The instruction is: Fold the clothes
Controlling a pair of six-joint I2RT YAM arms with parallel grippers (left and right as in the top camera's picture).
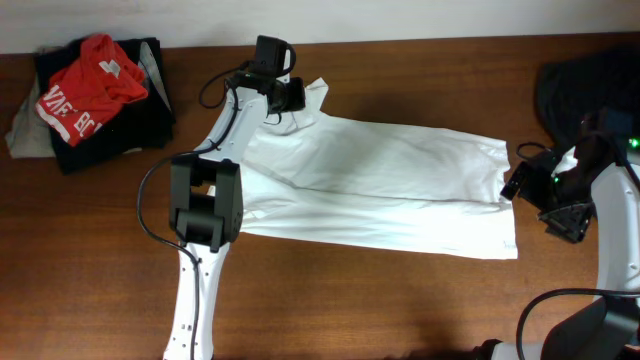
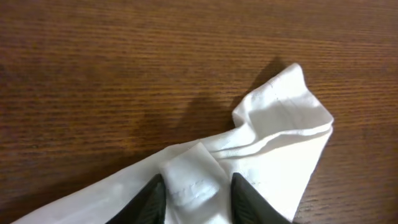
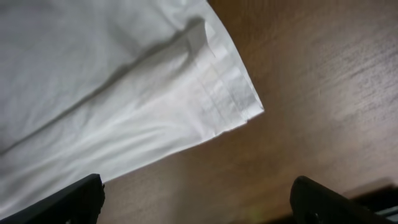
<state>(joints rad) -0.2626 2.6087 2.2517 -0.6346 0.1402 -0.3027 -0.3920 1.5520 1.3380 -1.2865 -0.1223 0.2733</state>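
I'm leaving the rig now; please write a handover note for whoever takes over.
Left gripper: jaws closing on a raised fold of the white shirt, at its far edge.
Right gripper: open, empty, beside the shirt's hem corner.
The shirt lies across the table, apparently partly folded; further folds remain.
Red garment sits on dark clothes, far left; another dark garment far right.

- The shirt [image 1: 380,185] lies spread on the table [image 1: 330,300], its length running left to right.
- A pile of clothes [image 1: 95,95] sits well left of the shirt, further back.
- Another garment [image 1: 580,85] lies behind the shirt's right end.
- The left gripper [image 2: 196,199] is on the shirt's back left corner.
- The right gripper [image 3: 198,183] is just beside the shirt's right end.
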